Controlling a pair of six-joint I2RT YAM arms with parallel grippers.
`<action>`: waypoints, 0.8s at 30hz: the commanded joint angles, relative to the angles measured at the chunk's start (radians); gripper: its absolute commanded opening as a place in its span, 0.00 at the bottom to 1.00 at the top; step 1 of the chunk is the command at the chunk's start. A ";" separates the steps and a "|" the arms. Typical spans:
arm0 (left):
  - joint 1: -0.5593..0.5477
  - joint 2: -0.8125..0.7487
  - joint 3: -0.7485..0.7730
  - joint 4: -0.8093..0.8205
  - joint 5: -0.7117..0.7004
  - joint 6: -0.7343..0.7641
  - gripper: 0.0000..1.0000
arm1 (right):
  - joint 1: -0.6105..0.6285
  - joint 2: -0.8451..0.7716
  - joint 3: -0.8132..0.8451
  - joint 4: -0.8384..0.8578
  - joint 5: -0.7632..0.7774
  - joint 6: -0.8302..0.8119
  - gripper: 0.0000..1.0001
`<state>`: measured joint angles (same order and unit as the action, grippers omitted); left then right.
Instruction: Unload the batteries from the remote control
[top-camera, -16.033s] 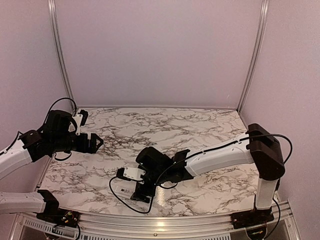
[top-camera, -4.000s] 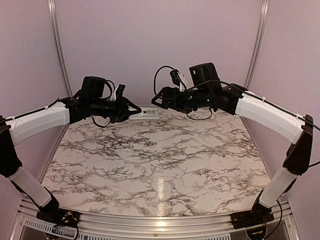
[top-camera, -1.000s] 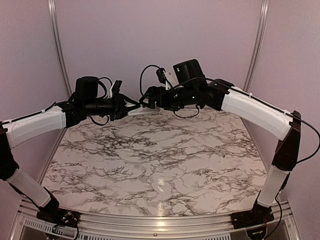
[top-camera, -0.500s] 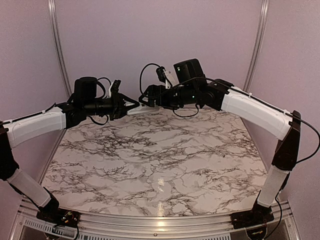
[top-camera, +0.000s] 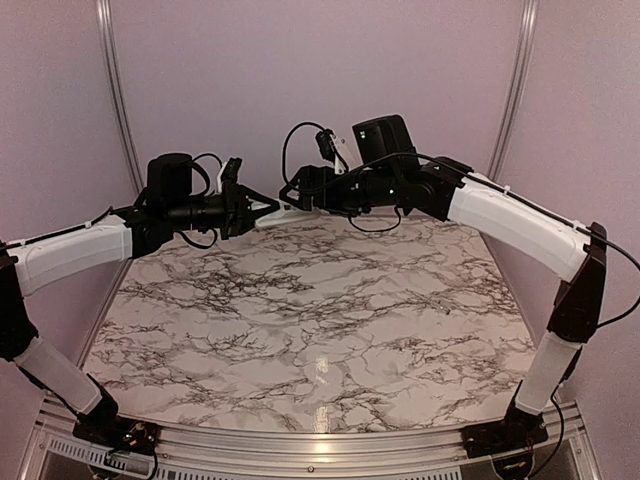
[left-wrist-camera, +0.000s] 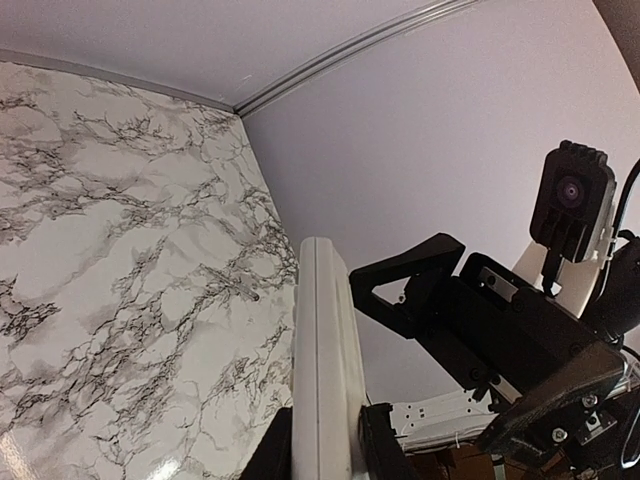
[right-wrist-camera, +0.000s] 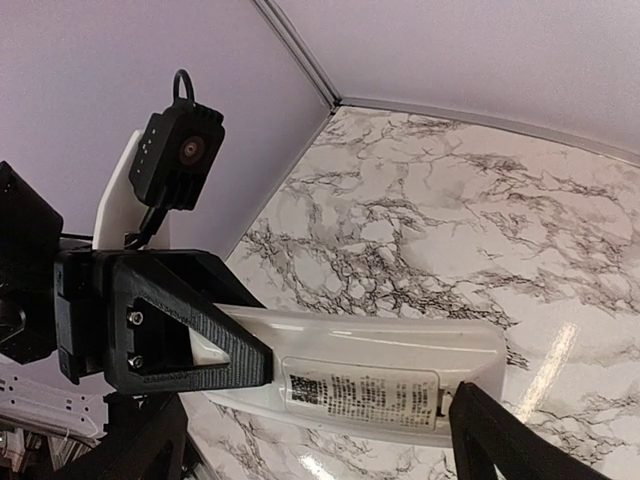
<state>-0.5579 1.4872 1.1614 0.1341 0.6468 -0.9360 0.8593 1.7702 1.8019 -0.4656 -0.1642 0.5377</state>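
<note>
White marble-look tabletop w/ grey veins; plain lilac walls; alu posts at back corners.

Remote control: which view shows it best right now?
Right wrist view: the remote control shows its long labelled face. Left wrist sees only its narrow edge; the top view only a small white sliver.
</note>
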 joint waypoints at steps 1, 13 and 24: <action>-0.036 -0.015 0.020 0.181 0.170 -0.003 0.00 | 0.011 0.024 -0.009 -0.055 0.018 -0.013 0.90; -0.036 -0.014 0.064 0.144 0.172 -0.045 0.00 | 0.045 0.115 0.128 -0.205 0.129 -0.059 0.90; -0.036 -0.013 0.066 0.171 0.189 -0.063 0.00 | 0.049 0.133 0.113 -0.088 -0.020 -0.047 0.89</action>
<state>-0.5560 1.4929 1.1614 0.1188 0.6540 -0.9928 0.8982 1.8488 1.9408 -0.6224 -0.0612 0.4812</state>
